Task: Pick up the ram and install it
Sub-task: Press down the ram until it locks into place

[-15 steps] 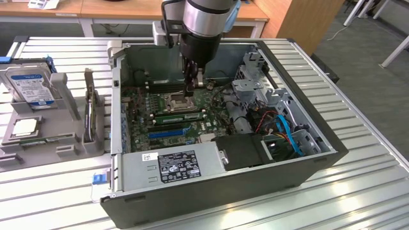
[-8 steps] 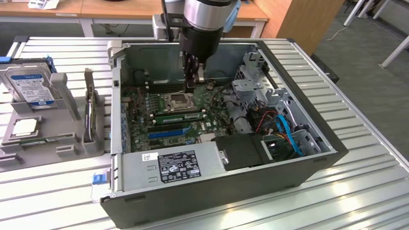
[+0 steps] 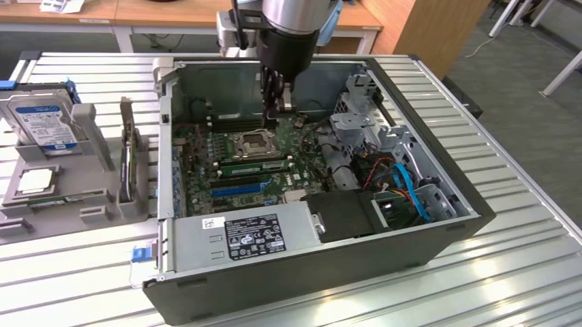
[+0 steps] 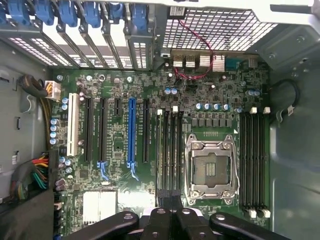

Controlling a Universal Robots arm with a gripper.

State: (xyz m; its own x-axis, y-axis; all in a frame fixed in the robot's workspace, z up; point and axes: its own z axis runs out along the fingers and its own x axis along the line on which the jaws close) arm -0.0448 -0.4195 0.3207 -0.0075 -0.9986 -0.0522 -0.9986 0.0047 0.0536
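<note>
My gripper (image 3: pixel 277 112) hangs inside the open computer case (image 3: pixel 454 225), above the motherboard (image 3: pixel 272 146). Its black fingers (image 4: pixel 160 222) are pressed together, with nothing visible between them. In the wrist view the gripper (image 4: pixel 172 220) lines up with the bank of memory slots (image 4: pixel 170 150) between the CPU socket (image 4: pixel 210 170) and the expansion slots. A long green stick, the ram (image 3: pixel 255 165), lies along that bank beside the CPU socket (image 3: pixel 253 143). I cannot tell whether it is fully seated.
A grey fixture (image 3: pixel 91 204) at the exterior view's left holds a silver hard drive (image 3: pixel 41 122), an upright dark card (image 3: pixel 129 160) and a CPU chip (image 3: pixel 37 180). The power supply (image 3: pixel 245 235) and drive cage (image 3: pixel 364 129) crowd the case walls.
</note>
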